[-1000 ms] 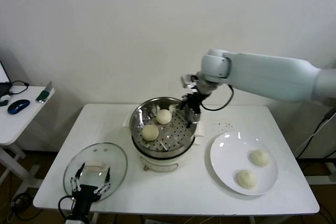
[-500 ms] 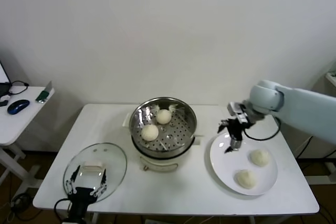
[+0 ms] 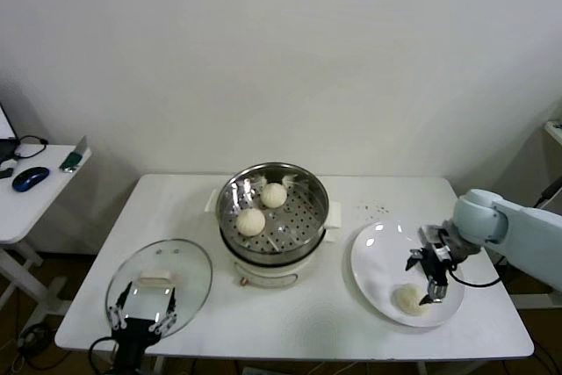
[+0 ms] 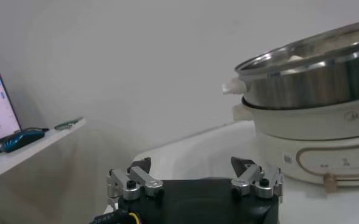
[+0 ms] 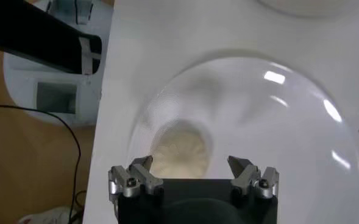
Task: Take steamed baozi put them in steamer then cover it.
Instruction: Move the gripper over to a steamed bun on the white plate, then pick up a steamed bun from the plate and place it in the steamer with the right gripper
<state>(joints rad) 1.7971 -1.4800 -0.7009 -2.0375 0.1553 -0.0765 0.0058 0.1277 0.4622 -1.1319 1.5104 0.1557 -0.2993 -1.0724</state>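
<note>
Hovering right tool (image 3: 428,275) spread over baozi (image 3: 409,298) at plate's (image 3: 378,252) 5 o'clock for grasping; parking left tool (image 3: 140,314) spread by cover (image 3: 180,265).

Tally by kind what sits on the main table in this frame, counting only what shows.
Baozi: 3 in sight, two in the basket and one on the plate; the right gripper over the plate may hide another
Steamer: 1
Glass lid: 1
Plate: 1
Total: 6
</note>
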